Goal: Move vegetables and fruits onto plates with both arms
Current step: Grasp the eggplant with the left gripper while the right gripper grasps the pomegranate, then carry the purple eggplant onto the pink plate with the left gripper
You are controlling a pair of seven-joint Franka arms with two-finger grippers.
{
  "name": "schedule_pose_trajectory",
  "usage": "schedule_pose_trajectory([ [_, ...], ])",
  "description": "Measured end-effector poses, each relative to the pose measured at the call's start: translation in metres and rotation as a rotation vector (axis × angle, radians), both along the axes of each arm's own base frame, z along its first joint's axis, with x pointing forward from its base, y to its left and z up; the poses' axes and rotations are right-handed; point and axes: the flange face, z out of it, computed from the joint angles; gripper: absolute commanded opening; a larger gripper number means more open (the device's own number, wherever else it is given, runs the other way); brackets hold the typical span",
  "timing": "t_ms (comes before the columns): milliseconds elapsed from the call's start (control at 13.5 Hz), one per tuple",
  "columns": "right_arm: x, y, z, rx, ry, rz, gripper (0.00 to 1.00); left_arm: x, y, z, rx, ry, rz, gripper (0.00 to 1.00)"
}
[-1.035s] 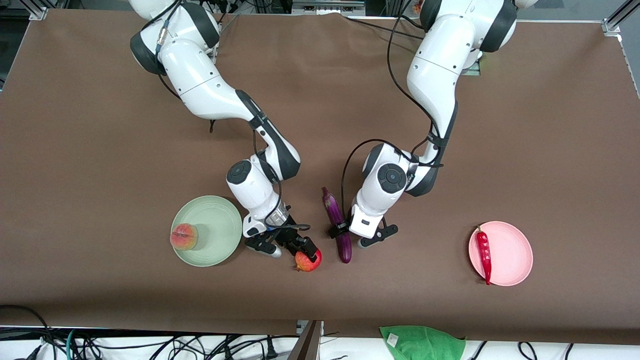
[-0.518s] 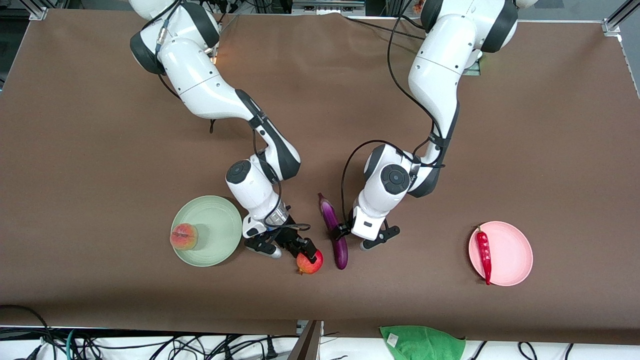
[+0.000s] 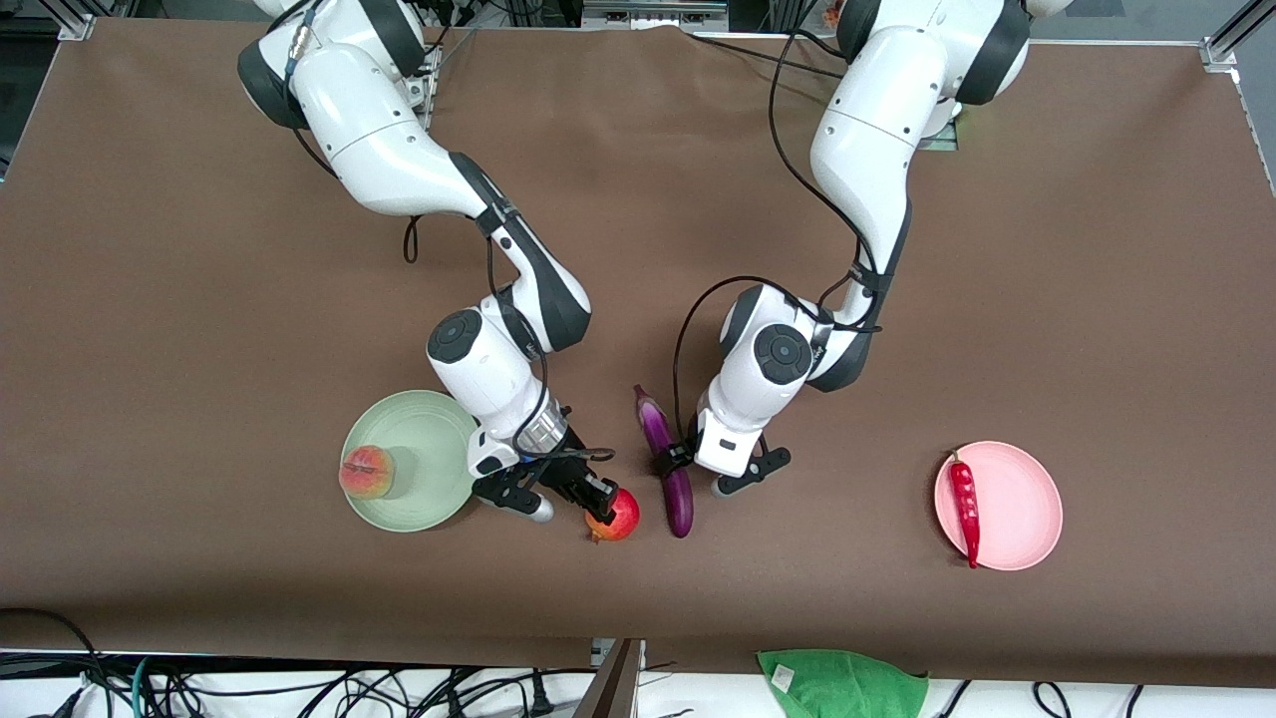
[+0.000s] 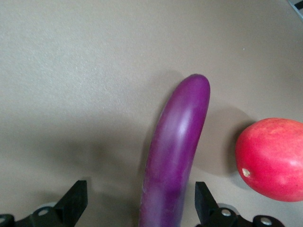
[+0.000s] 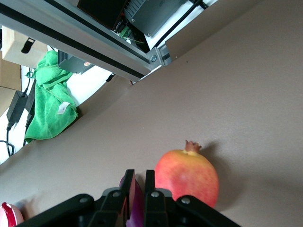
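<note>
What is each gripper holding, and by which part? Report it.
Nothing is held. The right gripper is shut beside the pomegranate, not on it; the left gripper has its fingers open astride the eggplant.

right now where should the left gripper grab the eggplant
Grip the eggplant around its middle, coming straight down from above. It lies flat on the table, long and slim, so closing across the narrow width suits it best. The open left gripper already straddles it there. The pomegranate beside the rounded end leaves less room there.
</note>
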Motion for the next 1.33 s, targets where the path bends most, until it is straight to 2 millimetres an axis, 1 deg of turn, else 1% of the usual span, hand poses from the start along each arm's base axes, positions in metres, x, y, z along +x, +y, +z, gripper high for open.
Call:
schedule_pose_trajectory([
  [74, -0.001, 0.000, -0.004, -0.004, 0.006, 0.001, 1.00, -0.004, -0.005, -0.005, 0.002, 0.007, -0.008, 0.98],
  [222, -0.003, -0.001, -0.017, -0.020, 0.008, 0.015, 1.00, -0.015, -0.017, -0.022, 0.012, 0.008, -0.025, 0.24],
  [296, -0.004, -0.001, -0.023, -0.041, -0.001, 0.039, 1.00, -0.018, -0.020, -0.029, 0.014, 0.001, -0.029, 0.00],
  [370, -0.005, -0.001, -0.027, -0.067, -0.016, 0.070, 1.00, -0.020, -0.021, -0.035, 0.017, -0.001, -0.031, 0.00],
  [444, -0.006, 0.001, -0.029, -0.099, -0.034, 0.100, 1.00, -0.019, -0.022, -0.035, 0.013, -0.011, -0.029, 0.00],
  [591, -0.011, 0.007, -0.035, -0.177, -0.072, 0.152, 1.00, -0.013, -0.019, -0.027, 0.018, -0.032, -0.034, 0.00],
  [665, -0.013, 0.010, -0.043, -0.214, -0.090, 0.171, 1.00, -0.008, -0.013, -0.024, 0.035, -0.047, -0.043, 0.00],
  [739, -0.016, 0.013, -0.052, -0.236, -0.116, 0.181, 1.00, 0.000, -0.001, -0.022, 0.055, -0.056, -0.048, 0.00],
  [813, -0.020, 0.015, -0.065, -0.249, -0.140, 0.187, 1.00, 0.011, 0.017, -0.017, 0.073, -0.053, -0.059, 0.00],
  [961, -0.026, 0.017, -0.089, -0.261, -0.167, 0.198, 1.00, 0.035, 0.062, 0.003, 0.102, -0.017, -0.112, 0.00],
  [1035, -0.029, 0.020, -0.094, -0.264, -0.169, 0.206, 0.99, 0.046, 0.089, 0.019, 0.110, 0.009, -0.141, 0.00],
  [1109, -0.031, 0.023, -0.094, -0.266, -0.172, 0.212, 0.88, 0.055, 0.116, 0.035, 0.116, 0.031, -0.173, 0.00],
  [1183, -0.031, 0.025, -0.091, -0.266, -0.179, 0.215, 0.65, 0.063, 0.144, 0.051, 0.122, 0.049, -0.211, 0.00],
  [1257, -0.030, 0.025, -0.088, -0.266, -0.186, 0.218, 0.41, 0.070, 0.175, 0.062, 0.130, 0.065, -0.263, 0.00],
  [1331, -0.029, 0.025, -0.085, -0.268, -0.191, 0.217, 0.19, 0.075, 0.207, 0.068, 0.137, 0.074, -0.321, 0.00],
])
